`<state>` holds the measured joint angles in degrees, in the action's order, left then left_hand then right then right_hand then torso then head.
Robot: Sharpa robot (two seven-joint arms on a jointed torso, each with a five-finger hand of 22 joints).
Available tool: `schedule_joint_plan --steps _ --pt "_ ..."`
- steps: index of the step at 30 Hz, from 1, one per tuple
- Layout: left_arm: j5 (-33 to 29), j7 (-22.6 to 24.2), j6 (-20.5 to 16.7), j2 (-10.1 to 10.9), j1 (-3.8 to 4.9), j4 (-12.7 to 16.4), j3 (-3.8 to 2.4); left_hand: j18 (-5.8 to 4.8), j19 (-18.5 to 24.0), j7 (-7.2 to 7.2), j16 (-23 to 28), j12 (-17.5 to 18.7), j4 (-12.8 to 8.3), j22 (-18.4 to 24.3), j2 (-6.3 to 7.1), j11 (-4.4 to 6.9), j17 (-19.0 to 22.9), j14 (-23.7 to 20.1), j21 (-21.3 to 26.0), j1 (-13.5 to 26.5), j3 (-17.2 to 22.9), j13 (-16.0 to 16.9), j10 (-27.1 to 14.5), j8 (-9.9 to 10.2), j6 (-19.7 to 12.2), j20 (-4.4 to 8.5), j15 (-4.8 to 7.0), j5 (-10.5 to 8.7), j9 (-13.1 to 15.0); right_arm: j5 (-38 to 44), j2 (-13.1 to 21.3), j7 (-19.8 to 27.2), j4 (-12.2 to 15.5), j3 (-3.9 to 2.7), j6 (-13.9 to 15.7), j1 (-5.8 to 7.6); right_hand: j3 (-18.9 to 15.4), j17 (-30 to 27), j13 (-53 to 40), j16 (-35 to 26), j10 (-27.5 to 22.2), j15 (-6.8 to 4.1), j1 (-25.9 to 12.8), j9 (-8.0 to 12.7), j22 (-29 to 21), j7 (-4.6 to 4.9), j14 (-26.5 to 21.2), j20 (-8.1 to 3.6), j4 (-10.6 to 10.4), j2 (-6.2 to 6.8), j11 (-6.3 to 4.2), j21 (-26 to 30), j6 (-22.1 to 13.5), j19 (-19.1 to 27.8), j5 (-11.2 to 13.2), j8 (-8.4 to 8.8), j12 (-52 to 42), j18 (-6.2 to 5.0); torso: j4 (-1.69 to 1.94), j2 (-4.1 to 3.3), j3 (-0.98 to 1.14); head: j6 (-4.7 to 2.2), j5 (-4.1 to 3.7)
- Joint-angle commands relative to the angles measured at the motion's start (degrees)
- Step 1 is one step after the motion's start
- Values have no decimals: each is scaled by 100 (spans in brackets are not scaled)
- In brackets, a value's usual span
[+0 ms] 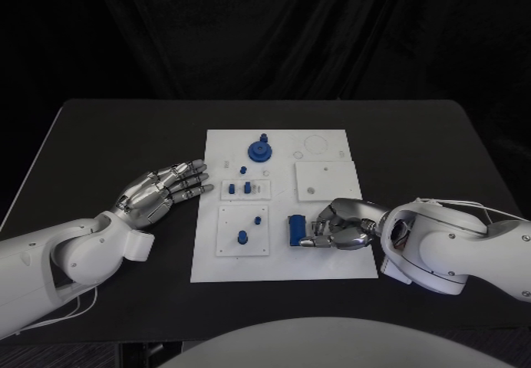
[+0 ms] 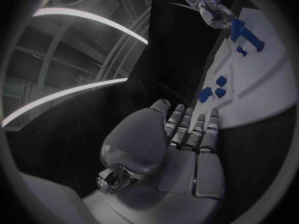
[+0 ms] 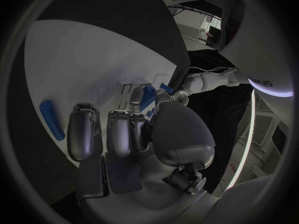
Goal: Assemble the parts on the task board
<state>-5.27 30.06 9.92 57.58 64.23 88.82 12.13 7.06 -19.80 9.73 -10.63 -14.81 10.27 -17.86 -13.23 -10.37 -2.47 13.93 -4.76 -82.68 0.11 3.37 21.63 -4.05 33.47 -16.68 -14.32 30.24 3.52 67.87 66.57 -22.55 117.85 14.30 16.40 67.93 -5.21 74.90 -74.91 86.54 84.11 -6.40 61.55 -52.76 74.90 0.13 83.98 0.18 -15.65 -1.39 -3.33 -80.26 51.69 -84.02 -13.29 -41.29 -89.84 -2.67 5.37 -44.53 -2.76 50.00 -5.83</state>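
Two robot hands — right (image 1: 343, 226) curled beside blue part (image 1: 297, 228), left (image 1: 166, 188) spread

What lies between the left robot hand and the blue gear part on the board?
In the head view, a small blue peg and white task board separate the left robot hand from the gear part.

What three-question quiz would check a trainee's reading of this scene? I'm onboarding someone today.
1. True or false: the left hand holds a part.
2. Which hand is nearest the long part? A: left hand. B: right hand.
3. Fill in: the round part stands at the end of the board that is ___ from the robot (nearest or farthest).

Key: 1 false, its fingers are spread beside the board with nothing in them. 2 B. 3 farthest.
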Motion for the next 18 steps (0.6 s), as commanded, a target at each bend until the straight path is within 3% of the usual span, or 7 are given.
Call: schedule_joint_plan --steps 1,4,8,9,13,18 --pt "-24 36 74 -12 -8 7 -5 -95 -20 146 -25 -39 8 4 25 -6 -6 -13 20 51 22 8 39 -28 37 2 2 34 8 51 -4 10 -18 0 42 -17 -44 917 -1509 1 589 -52 71 -37 1194 -27 483 -57 -35 -97 -50 -7 -28 -217 -107 -54 -16 27 2 -7 2 0 9" --pt "-24 31 76 -13 -9 7 -5 -95 -20 146 -25 -39 8 4 25 -6 -6 -13 20 51 22 8 39 -28 37 2 2 34 8 51 -8 12 -33 0 87 -17 -78 921 -1509 3 589 -59 42 -67 1198 -37 484 -66 -90 -262 -60 -18 -26 -222 -218 -78 -16 30 2 -7 1 0 15" --pt "-24 26 76 -11 -9 8 -5 -95 -20 146 -25 -39 8 4 25 -6 -6 -13 20 51 22 8 39 -28 37 2 2 34 8 51 -15 21 -43 0 97 -17 -85 921 -1509 3 589 -68 94 -86 1200 -48 484 -74 -79 -364 -70 -26 -31 -226 -376 -88 -16 32 -2 -7 2 0 23" --pt "-24 25 75 -11 -9 9 -5 -95 -20 146 -25 -39 8 4 25 -6 -6 -13 20 51 22 8 39 -28 37 2 2 34 8 51 -19 23 -46 0 96 -17 -49 917 -1509 1 589 -77 196 -97 1202 -58 483 -82 -64 -457 -79 -30 -45 -228 -664 -86 -16 33 -2 -5 2 0 24" --pt "-24 17 80 -13 -10 13 -5 -93 -20 150 -32 -50 3 7 36 -10 -7 -11 20 59 37 10 54 -30 41 2 3 35 9 51 -37 9 -59 0 24 -17 -21 916 -1509 0 589 -92 363 -109 1209 -79 483 -98 -64 -503 -96 -54 -53 -237 -1418 -73 -16 38 -3 -4 2 0 24" --pt "-24 9 82 -14 -11 9 -5 -93 -20 150 -32 -50 3 7 36 -10 -7 -11 20 59 37 10 54 -30 41 2 3 35 9 51 -51 -30 -75 0 -120 -17 38 922 -1509 4 589 -101 491 -105 1208 -91 484 -106 -55 -487 -109 -51 -54 -236 -1748 -48 -16 38 0 -4 4 0 30"
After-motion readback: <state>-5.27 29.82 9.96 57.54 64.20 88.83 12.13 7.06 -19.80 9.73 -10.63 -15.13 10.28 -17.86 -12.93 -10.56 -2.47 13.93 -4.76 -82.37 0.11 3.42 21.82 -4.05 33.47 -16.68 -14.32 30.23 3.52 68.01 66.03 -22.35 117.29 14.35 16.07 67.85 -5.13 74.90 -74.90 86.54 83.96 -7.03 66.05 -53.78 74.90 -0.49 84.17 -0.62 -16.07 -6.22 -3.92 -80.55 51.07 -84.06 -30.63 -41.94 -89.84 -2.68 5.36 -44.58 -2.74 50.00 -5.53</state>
